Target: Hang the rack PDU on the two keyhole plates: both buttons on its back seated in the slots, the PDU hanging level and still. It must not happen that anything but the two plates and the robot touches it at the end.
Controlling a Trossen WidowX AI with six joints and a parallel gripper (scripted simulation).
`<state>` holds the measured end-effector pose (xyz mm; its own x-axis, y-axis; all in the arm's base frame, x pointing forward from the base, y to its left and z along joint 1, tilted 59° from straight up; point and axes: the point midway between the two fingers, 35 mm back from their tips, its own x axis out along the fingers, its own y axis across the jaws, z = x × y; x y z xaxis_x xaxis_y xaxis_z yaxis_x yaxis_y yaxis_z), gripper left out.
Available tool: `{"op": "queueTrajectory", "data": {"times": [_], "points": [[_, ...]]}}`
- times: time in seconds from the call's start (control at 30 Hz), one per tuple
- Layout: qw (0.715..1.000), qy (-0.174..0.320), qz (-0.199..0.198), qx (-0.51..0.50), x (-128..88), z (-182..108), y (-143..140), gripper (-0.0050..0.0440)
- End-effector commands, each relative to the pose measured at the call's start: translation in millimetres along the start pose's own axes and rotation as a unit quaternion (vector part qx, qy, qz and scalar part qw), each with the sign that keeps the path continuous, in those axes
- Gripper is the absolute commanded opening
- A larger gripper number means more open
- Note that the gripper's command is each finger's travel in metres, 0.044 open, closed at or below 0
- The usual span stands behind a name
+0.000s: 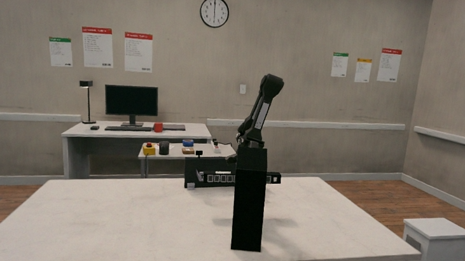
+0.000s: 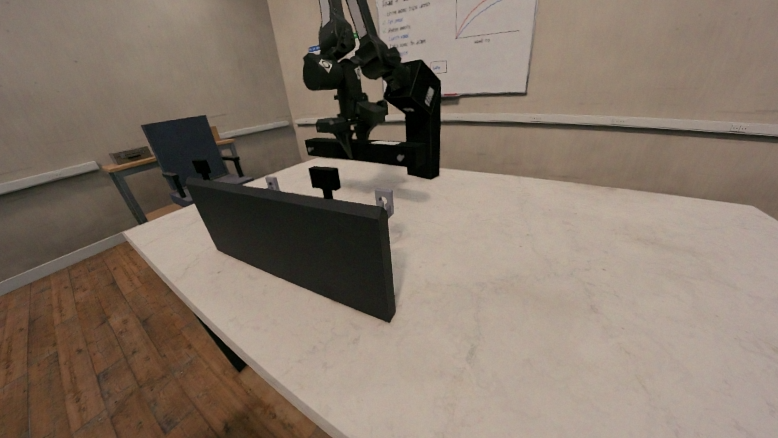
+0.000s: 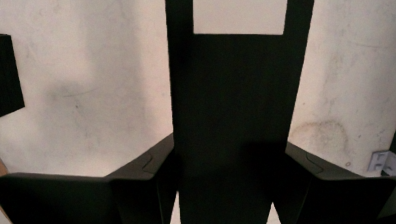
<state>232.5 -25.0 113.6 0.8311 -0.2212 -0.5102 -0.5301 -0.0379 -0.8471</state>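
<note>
Black and bar-shaped, the PDU [image 2: 375, 150] hangs clamped in the gripper [image 2: 348, 142], above the white surface [image 2: 544, 261]. White-outlined sockets line its front.

Matt black plastic on the PDU [image 2: 375, 150], the same dull finish on the upright panel [image 2: 293, 239], pale grey metal-looking keyhole plates [image 2: 383, 199], and a smooth, faintly veined white marble-like table top [image 2: 544, 282].

The PDU [image 2: 370, 150] hangs in the pincer [image 2: 344, 142] above the worktop [image 2: 544, 282], behind the edge-standing panel [image 2: 293, 244] and its keyhole plates [image 2: 384, 200].
</note>
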Motion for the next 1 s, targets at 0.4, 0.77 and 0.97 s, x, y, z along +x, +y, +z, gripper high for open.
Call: {"op": "queueTrajectory", "data": {"times": [0.4,0.77,0.97], "points": [[0.999,-0.002,-0.009,-0.045,19.5,12.4,-57.9,-0.005],[0.997,-0.002,-0.009,-0.072,43.9,23.8,-83.5,-0.005],[0.998,-0.002,-0.011,-0.069,42.1,24.2,-88.7,-0.005]]}}
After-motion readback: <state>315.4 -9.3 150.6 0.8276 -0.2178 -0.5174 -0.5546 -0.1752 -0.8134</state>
